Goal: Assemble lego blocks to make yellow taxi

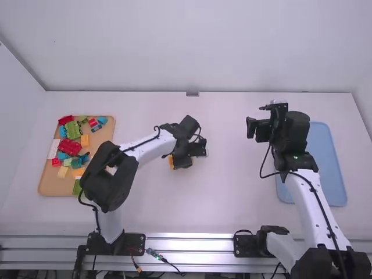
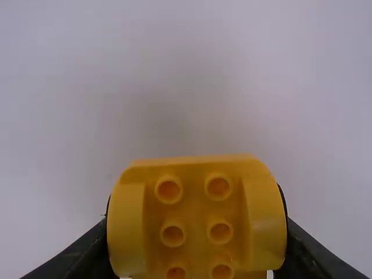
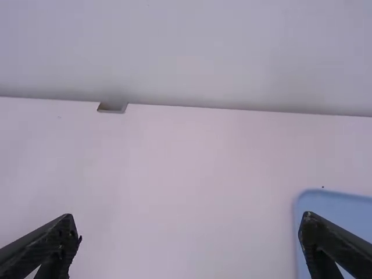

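Note:
In the high view my left gripper (image 1: 189,157) is over the middle of the table, with a bit of yellow block (image 1: 171,161) showing at its left side. The left wrist view has the yellow block (image 2: 196,218) large, round studs facing the camera, held between the fingers of my left gripper (image 2: 196,247), which is shut on it. My right gripper (image 1: 258,118) is raised at the right, short of the blue tray; in the right wrist view the right gripper (image 3: 189,232) stands open, its fingers wide apart with nothing between them.
An orange-brown tray (image 1: 51,185) at the left holds several loose blocks in red, green, blue, yellow and white. A blue tray (image 1: 325,157) lies at the right, partly behind the right arm. The back wall (image 1: 192,46) rises beyond the table's far edge.

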Available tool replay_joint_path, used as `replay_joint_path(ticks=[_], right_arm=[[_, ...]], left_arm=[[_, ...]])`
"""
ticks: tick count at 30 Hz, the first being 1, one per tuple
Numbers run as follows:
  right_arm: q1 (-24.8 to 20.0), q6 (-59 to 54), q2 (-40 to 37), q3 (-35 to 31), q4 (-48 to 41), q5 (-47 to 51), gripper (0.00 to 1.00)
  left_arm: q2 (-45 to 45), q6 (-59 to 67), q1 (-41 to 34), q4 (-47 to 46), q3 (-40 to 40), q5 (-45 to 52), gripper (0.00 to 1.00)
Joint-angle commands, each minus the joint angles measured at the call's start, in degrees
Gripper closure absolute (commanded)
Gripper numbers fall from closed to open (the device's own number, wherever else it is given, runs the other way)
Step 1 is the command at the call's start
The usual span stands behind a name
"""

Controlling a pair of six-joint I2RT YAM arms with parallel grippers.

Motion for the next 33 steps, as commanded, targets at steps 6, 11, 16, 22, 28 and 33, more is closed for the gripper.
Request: replay_joint_path(ticks=[6, 11, 16, 22, 28, 33], right_arm=[[-0.1, 0.2, 0.5, 2.3, -0.2, -1.2, 0.01], [0.0, 0.2, 0.5, 2.3, -0.2, -1.2, 0.01], [0.5, 0.0, 0.5, 2.3, -0.2, -1.2, 0.01], [0.0, -0.2, 0.5, 2.3, -0.2, -1.3, 0.01], [0.0, -0.2, 0.5, 2.3, -0.2, -1.2, 0.01], [0.0, -0.2, 0.5, 2.3, 0.3, -1.3, 0.01]], left_arm=[[-2.2, 8.5, -2.1, 3.2, -4.3, 12.8, 0.98], [-2.2, 8.3, -1.9, 7.1, -7.1, 13.2, 0.98], [-2.2, 7.5, -2.1, 11.9, -10.4, 13.1, 0.98], [-2.2, 3.3, -2.0, 11.8, -10.6, 9.2, 0.47], [-2.5, 2.7, -2.1, 12.7, -10.5, 8.8, 0.01], [-4.9, 2.5, -0.9, 6.3, -6.8, 7.7, 0.01]])
